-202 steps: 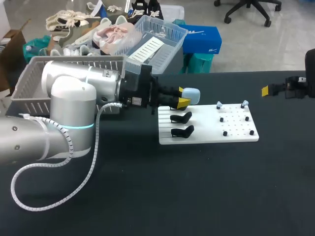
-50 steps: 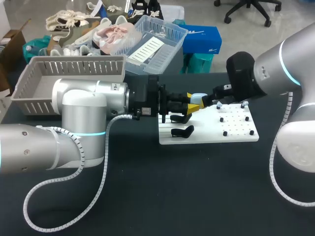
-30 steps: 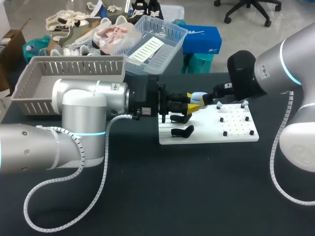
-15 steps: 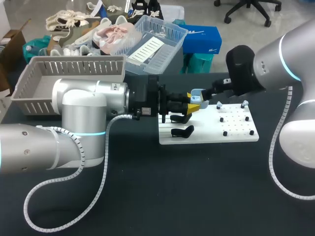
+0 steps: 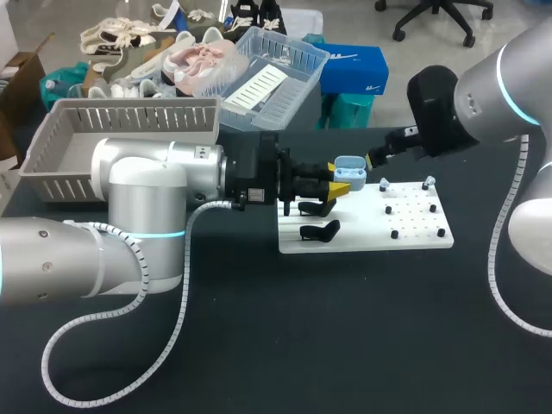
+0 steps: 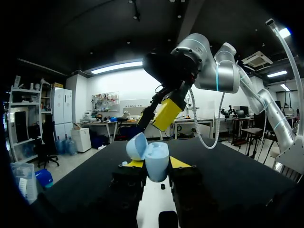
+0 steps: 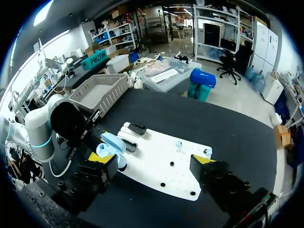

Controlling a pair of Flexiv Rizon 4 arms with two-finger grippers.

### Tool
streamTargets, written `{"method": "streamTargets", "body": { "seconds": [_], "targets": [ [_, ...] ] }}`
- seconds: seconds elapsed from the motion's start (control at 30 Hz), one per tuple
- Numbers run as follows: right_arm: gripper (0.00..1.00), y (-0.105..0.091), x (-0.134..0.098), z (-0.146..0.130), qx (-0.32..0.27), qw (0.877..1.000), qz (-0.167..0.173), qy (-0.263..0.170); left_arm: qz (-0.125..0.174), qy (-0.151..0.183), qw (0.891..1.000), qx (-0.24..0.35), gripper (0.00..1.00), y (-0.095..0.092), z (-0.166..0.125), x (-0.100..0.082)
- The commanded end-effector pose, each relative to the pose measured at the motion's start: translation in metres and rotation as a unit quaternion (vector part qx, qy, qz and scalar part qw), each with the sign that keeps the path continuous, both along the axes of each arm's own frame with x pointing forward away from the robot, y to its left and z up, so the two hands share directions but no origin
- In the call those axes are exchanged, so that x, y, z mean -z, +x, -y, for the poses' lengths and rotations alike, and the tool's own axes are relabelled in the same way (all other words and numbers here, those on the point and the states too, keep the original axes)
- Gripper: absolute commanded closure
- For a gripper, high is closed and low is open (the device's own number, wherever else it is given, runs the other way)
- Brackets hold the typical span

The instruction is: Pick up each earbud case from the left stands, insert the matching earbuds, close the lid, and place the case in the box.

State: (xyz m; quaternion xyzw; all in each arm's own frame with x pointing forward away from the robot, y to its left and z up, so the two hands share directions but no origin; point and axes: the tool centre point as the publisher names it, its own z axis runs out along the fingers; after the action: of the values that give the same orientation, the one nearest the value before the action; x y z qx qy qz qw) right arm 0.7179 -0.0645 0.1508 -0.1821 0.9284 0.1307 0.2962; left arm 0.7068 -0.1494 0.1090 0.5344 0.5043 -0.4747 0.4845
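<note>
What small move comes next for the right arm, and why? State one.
Probably move the right tool rightward toward the farther earbud on the white board. The case is gripped in the left tool with its lid open, the right tool is open and holds nothing, and two light earbuds stand on the board.

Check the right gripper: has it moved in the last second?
Yes. The right gripper has drawn back from the earbud case, rightward along the white board's far edge.
</note>
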Motion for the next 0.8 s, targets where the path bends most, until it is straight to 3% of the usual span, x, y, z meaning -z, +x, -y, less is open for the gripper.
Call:
{"method": "streamTargets", "body": {
  "seconds": [0.03, 0.27, 0.53, 0.8],
  "targets": [
    [0.00, -0.013, -0.004, 0.019, 0.030, 0.999, 0.007, -0.044, 0.001, -0.001, 1.000, 0.000, 1.00, 0.000, 0.000, 0.001],
    [0.00, -0.005, 0.013, 0.048, 0.040, 0.995, -0.013, -0.090, 0.001, -0.001, 1.000, 0.000, 1.00, 0.000, 0.000, 0.001],
    [0.00, 0.017, 0.033, 0.075, 0.021, 0.989, -0.023, -0.142, 0.001, -0.001, 1.000, 0.000, 1.00, 0.000, 0.000, 0.001],
    [0.00, 0.043, 0.059, 0.092, -0.009, 0.987, -0.045, -0.152, 0.001, -0.001, 1.000, 0.000, 1.00, 0.000, 0.000, 0.001]
  ]
}}
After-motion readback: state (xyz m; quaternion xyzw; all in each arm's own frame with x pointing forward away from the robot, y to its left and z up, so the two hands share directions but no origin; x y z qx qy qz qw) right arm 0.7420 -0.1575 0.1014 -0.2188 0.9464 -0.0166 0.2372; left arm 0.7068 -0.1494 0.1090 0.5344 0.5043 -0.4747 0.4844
